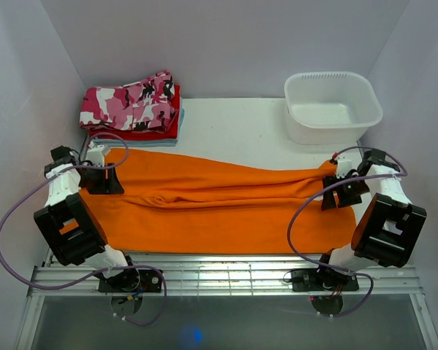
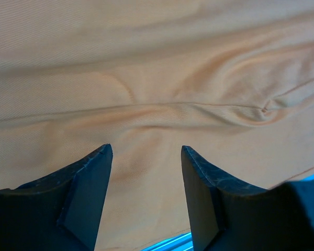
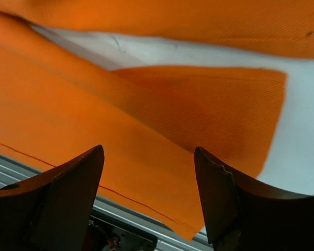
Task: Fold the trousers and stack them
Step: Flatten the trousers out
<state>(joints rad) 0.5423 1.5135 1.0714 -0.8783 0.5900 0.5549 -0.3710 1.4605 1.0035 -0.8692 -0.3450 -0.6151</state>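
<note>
**Left pincer** [image 1: 101,179] is hovering just over one end of the trousers [image 1: 219,208]. Its jaws are standing well apart, released and gripping nothing, and creased orange cloth is lying directly beneath and ahead of its fingertips [image 2: 89,178].

**Right pincer** [image 1: 341,191] is likewise hanging open and empty above the opposite end. A folded-over flap of cloth is lying ahead of its fingers [image 3: 78,178], with bare white table [image 3: 298,130] showing to one side.

The trousers are lying lengthwise between the two pincers. Beyond the right pincer a white tub [image 1: 333,108] is sitting. Beyond the left pincer a camouflage garment [image 1: 131,102] is resting on a red garment [image 1: 142,133].
</note>
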